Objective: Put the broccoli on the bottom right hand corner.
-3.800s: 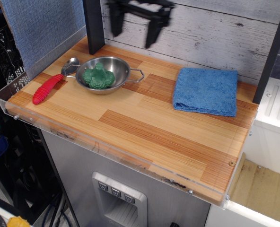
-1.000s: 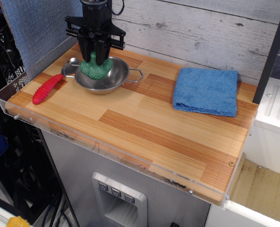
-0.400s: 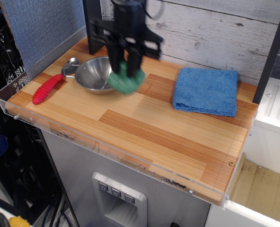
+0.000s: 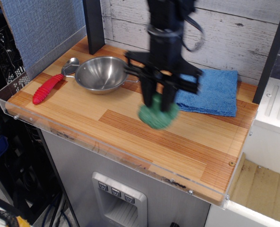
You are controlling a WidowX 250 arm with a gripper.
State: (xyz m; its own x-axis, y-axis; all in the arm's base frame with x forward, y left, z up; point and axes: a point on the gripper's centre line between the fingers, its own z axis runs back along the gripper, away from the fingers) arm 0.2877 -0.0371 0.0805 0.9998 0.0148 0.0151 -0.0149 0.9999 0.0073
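Broccoli [image 4: 158, 116] hangs blurred in the grip of the gripper [image 4: 158, 105], whose dark fingers [image 4: 148, 96] are closed on its stem, above the middle of the striped wooden table [image 4: 130, 130]. It appears lifted off the wood, though contact cannot be judged for certain. Behind it lies a folded blue towel [image 4: 211, 92], partly hidden by the arm. An empty steel bowl [image 4: 102, 74] sits at the back left, beside a red-handled spoon [image 4: 52, 84]. Well to the right, the bottom right hand corner [image 4: 225, 175] shows its brass screw.
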